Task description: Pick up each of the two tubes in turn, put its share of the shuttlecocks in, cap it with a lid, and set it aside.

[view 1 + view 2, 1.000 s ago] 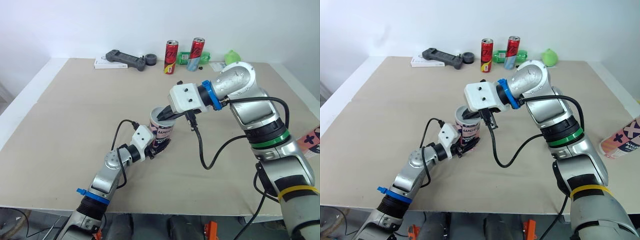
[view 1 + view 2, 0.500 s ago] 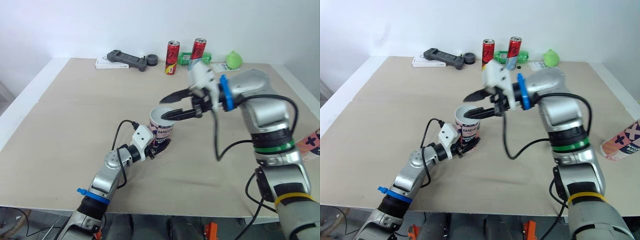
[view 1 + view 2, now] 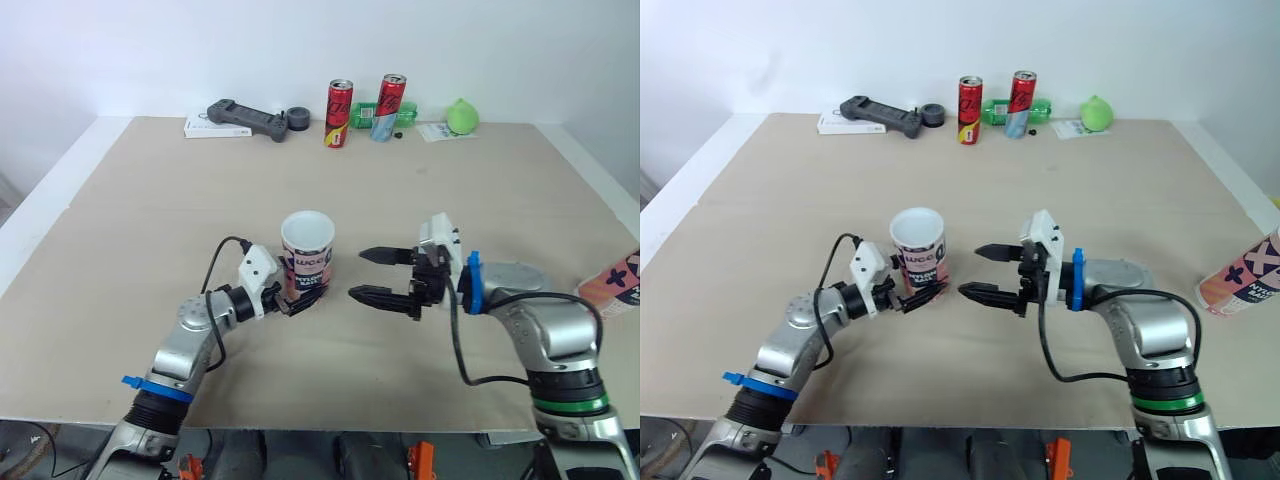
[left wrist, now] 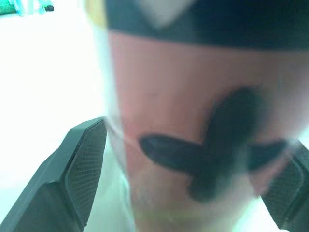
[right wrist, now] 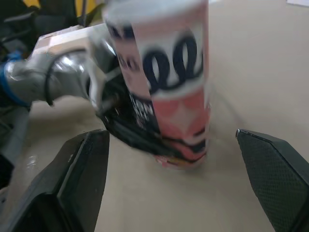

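A pink-and-white tube with black print stands upright mid-table, its top showing white. My left gripper is open at the tube's base, one finger on each side of the tube. My right gripper hangs open just right of the tube, low over the table and apart from it, with nothing between its fingers. It points at the tube. A second pink tube stands at the table's right edge.
Along the back edge stand two red cans, a green bottle, a green round thing, a black tool on a white box, and a dark roll. Bare table surrounds the tube.
My right gripper came out of the tube's mouth, opened wide and dropped to the tube's right, low over the table. My left gripper's fingers spread apart at the tube's base.
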### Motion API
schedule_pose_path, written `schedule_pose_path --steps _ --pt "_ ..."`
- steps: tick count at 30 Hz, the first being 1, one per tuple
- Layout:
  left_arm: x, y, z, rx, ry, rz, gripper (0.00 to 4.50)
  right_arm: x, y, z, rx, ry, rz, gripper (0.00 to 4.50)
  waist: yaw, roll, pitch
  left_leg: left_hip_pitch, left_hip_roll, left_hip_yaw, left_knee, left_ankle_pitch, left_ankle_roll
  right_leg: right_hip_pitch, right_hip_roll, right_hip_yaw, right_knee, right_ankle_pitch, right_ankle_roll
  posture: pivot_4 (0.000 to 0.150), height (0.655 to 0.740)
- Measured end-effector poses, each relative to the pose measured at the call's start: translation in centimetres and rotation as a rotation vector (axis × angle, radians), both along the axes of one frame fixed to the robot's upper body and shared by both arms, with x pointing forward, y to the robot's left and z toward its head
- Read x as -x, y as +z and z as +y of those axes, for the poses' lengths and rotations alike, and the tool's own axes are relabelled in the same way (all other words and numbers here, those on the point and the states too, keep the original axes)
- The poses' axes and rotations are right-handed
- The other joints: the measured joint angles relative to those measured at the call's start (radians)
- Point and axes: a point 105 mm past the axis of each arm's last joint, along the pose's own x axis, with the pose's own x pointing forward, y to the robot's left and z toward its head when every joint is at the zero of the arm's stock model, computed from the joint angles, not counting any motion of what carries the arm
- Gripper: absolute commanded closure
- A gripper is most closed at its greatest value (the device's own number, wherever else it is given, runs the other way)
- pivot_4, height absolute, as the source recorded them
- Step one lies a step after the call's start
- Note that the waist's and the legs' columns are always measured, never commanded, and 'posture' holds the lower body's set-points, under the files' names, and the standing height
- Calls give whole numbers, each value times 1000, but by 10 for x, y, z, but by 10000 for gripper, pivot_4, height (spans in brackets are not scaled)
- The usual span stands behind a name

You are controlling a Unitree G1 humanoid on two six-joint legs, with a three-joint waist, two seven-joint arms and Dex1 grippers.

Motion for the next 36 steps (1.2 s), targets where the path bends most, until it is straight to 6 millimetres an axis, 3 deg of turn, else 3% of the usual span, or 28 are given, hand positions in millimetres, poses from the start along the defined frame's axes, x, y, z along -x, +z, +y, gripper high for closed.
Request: schedule_pose_path --steps 2,8,13,22,34,36 --pt "6 2 16 -6 5 11 1793 -3 -5 13 -40 -4 -30 0 -2 -2 0 1 1 1 0 0 0 0 0 0 0 -1 -4 1500 7400" --pt "26 4 69 -51 84 65 1793 -16 -45 44 -57 -16 -14 0 1 -3 1 0 2 3 0 0 0 0 -1 0 0 -1 -5 1500 7400" --pt "38 7 92 -59 137 81 1793 -31 -46 69 -78 9 -62 0 2 -6 3 0 4 4 0 0 -1 -1 -1 -1 0 0 -7 1500 7400" --pt "49 11 99 -39 170 82 1793 -46 -45 95 -97 67 -87 0 2 -7 4 0 8 6 -1 0 -1 -3 1 -2 -1 1 -10 1500 7400" --pt "43 28 93 3 163 35 1793 -40 -44 88 -125 78 -67 0 4 -7 3 0 8 6 -1 0 -1 -4 1 -2 -1 1 -10 1500 7400" --pt "41 30 92 8 158 31 0 -37 -47 85 -124 69 -53 5289 3 -7 3 0 8 7 -1 0 -1 -4 1 -2 -1 1 -10 1500 7400"
